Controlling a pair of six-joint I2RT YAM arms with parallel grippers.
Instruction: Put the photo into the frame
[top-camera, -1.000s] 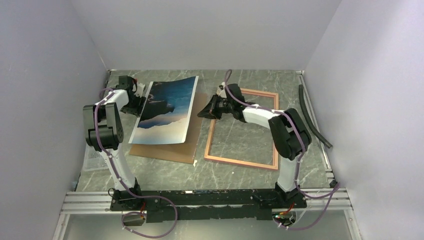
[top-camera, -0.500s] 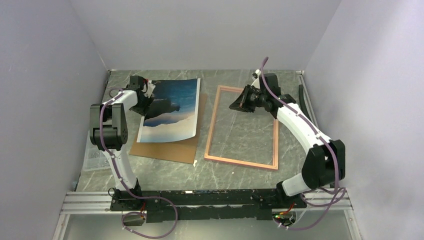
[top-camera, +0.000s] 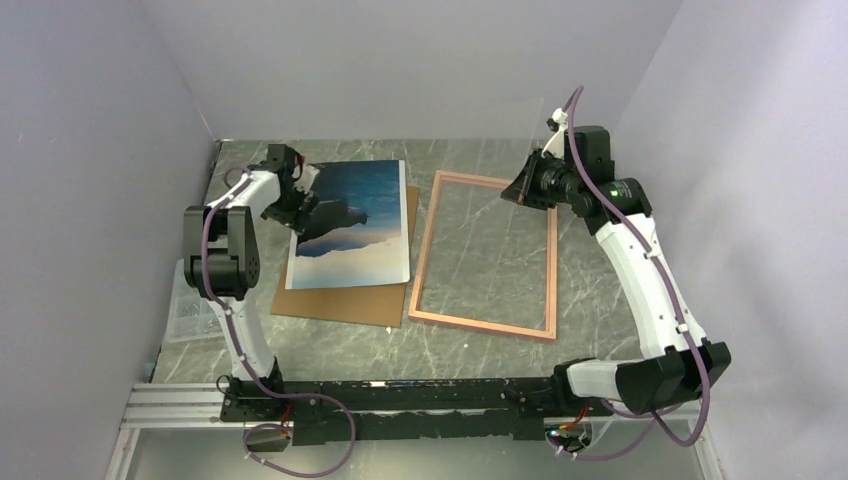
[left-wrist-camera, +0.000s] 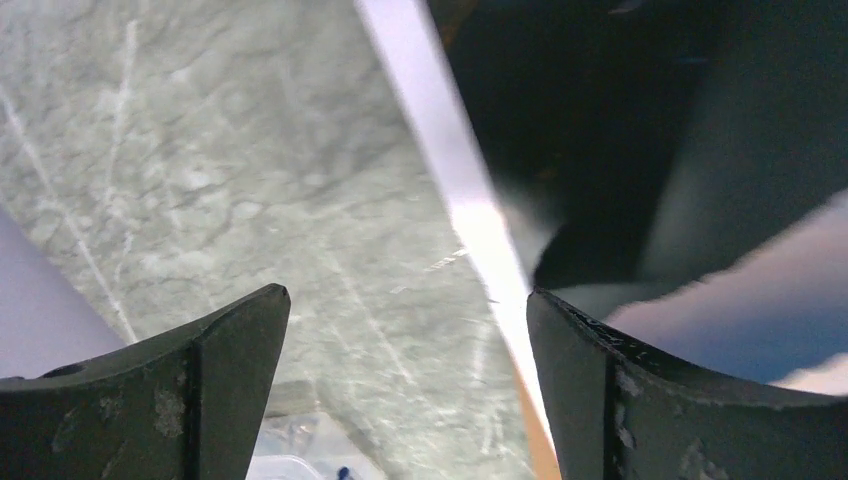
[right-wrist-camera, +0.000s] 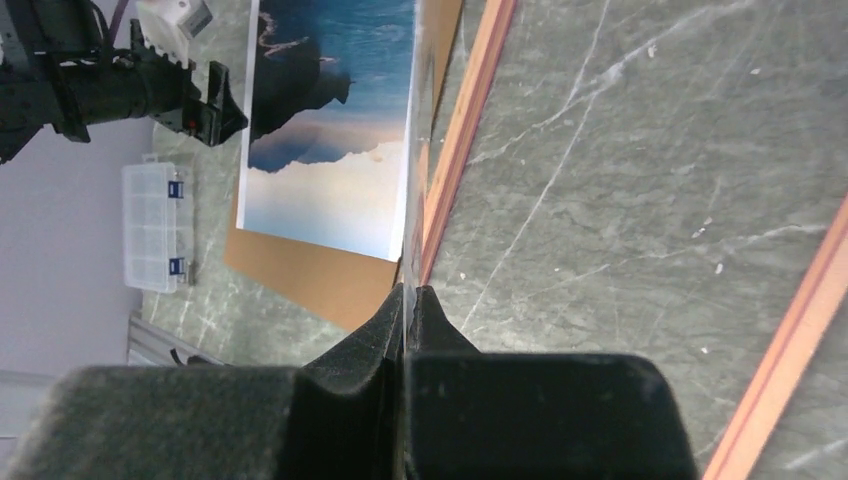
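Released photo (top-camera: 360, 235) from left end effector (top-camera: 305, 207); left it spread wide, with nothing between the fingers. Found photo lying flat, picture side up, on board (top-camera: 335, 300), just right of that end effector, its white edge close by the right finger in wrist view. No longer curled and raised as a second earlier.

Swung right end effector (top-camera: 522, 190) over that same second from frame's (top-camera: 480, 327) left rail to above its far right corner. Kept it pinched fully shut on a thin clear sheet seen edge-on in wrist view, apparently the pane (right-wrist-camera: 411, 150), tilted up off the frame.

Saw frame flat on bench (top-camera: 480, 350), below and left of right end effector and well right of the left one, with no photo in it yet.

Judged frame's opening uncovered and photo set down for a fresh grasp. Still needed to carry photo across into frame.
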